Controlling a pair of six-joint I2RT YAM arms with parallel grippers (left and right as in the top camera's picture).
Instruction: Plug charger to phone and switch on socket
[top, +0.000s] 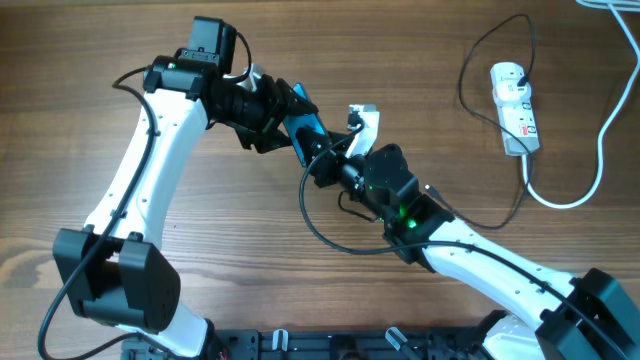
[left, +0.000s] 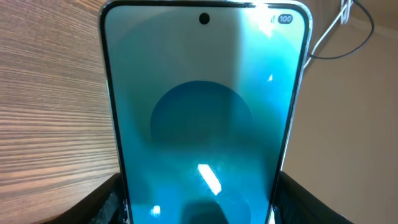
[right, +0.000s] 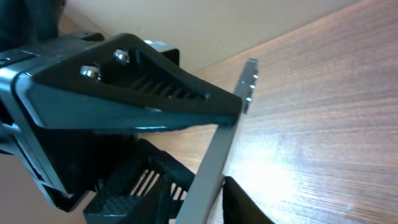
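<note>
Phone clamped in left claw, screen glowing turquoise. Right claw at phone's end, partly open, can't tell its grip. Socket well right on table.

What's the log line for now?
left tool: holding turquoise-screen flat smartphone | right tool: at its end, partly open, grip unclear | white power strip: untouched

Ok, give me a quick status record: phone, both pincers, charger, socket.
phone: held in the left pincer, screen lit turquoise
left pincer: shut on the phone's lower end
right pincer: close against the phone; partly open, cannot tell whether it is closing
charger: black cable trails past the socket toward the right arm; connector tip not visible
socket: lying on the table at the far right, apart from both arms; switch positions too small to read
</note>
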